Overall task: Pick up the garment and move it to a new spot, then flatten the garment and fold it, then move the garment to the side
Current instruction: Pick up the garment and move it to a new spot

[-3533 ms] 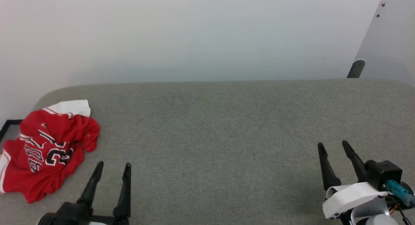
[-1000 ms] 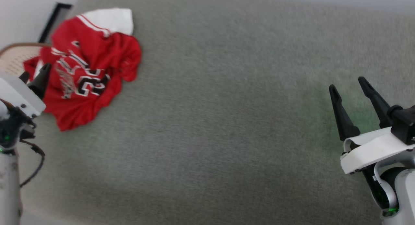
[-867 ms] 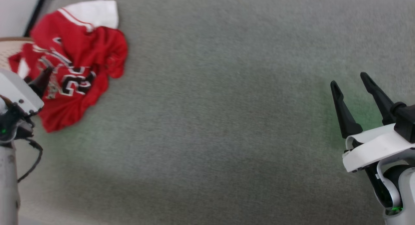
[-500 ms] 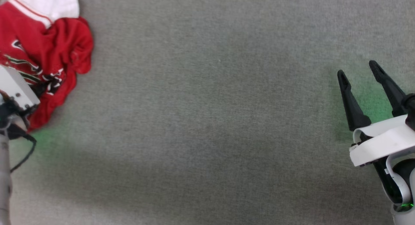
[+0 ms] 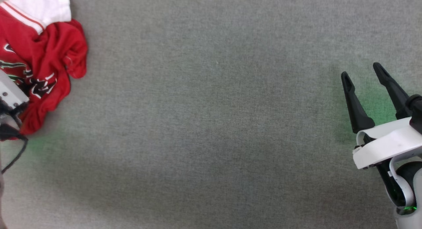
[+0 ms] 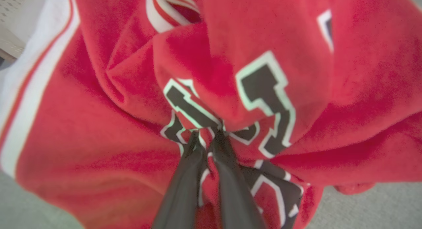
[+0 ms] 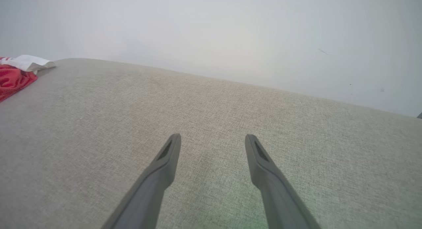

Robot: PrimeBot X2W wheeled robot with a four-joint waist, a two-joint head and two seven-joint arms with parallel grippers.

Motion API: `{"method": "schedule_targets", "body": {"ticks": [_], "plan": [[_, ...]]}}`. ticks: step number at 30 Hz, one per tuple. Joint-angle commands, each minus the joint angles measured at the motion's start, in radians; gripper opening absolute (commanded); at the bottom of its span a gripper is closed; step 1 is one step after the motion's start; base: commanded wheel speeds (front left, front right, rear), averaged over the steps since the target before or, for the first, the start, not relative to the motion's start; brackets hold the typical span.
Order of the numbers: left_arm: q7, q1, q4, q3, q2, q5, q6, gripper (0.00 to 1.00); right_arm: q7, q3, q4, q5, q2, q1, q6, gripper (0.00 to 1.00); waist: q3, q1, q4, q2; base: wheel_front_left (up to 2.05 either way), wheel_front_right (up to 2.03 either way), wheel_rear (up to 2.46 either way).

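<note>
Red jersey lies crumpled at far left of the grey fabric surface, partly past the head view's edge. Left gripper is nipped tight on a fold at the black lettering. Cloth looks light, soft, floppy, prob. a bit slick. A one-point pinch will likely lift it bunched, so shoulders or hem corners suit flattening better. Right gripper, far right, has fingers spread w/ nothing between.

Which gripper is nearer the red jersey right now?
Left. The left gripper is shut on the red jersey at its lettering; the right gripper stands open over grey cushion, far from it.
</note>
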Motion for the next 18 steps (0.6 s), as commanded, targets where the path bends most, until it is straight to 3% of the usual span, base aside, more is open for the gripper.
{"method": "schedule_targets", "body": {"ticks": [1, 10, 18], "plan": [[-0.018, -0.015, 0.009, -0.003, 0.018, 0.004, -0.008, 0.00, -0.009, 0.002, 0.007, 0.002, 0.004, -0.001, 0.001, 1.00, -0.027, 0.0000, 0.009, 0.0000, 0.00, 0.00, 0.00], [-0.153, -0.094, -0.024, -0.054, 0.092, 0.038, -0.031, 0.00, -0.050, 0.012, 0.071, 0.018, 0.032, 0.026, 0.001, 1.00, -0.137, 0.0000, 0.032, 0.0000, 0.00, 0.00, 0.00], [-0.185, -0.154, -0.168, -0.150, 0.139, 0.042, -0.032, 0.00, -0.086, 0.013, 0.121, 0.029, 0.064, 0.050, 0.001, 1.00, -0.239, 0.0000, 0.046, 0.0000, 0.00, 0.00, 0.00]]}}
